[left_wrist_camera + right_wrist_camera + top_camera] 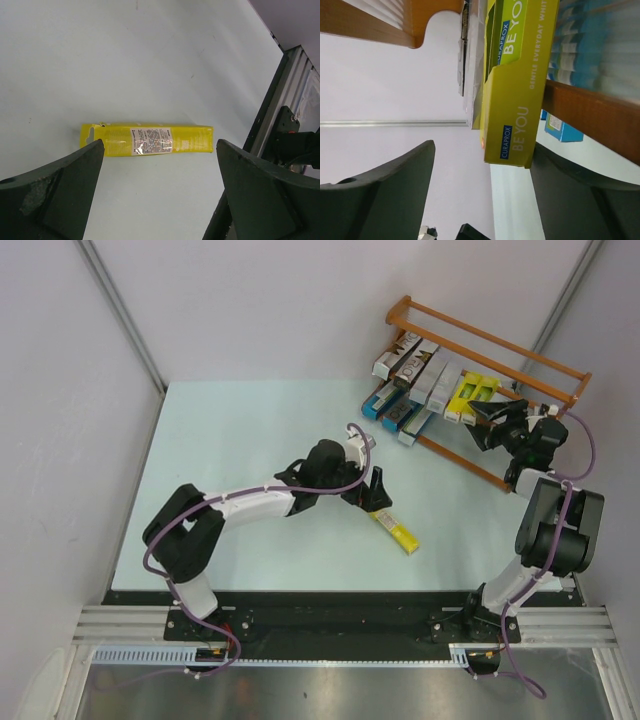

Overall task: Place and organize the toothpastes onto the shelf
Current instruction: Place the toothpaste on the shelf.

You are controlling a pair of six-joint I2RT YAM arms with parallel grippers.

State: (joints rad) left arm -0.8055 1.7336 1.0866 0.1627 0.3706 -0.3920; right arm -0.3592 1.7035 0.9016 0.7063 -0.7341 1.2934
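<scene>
Filling the shelf (520, 355) are most cartons (425, 380); one yellow carton (395, 531) waits, seven o'clock from it. Fingers on left gripper (374, 488) and right gripper (488, 422) are wide apart.

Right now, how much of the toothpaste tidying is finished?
Nearly done: most cartons lie on the shelf. The open right end effector flanks a shelved yellow carton. Remaining: one loose yellow carton on the table, below the open left end effector.

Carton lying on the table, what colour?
Yellow carton with a white label; best in left wrist view.
</scene>
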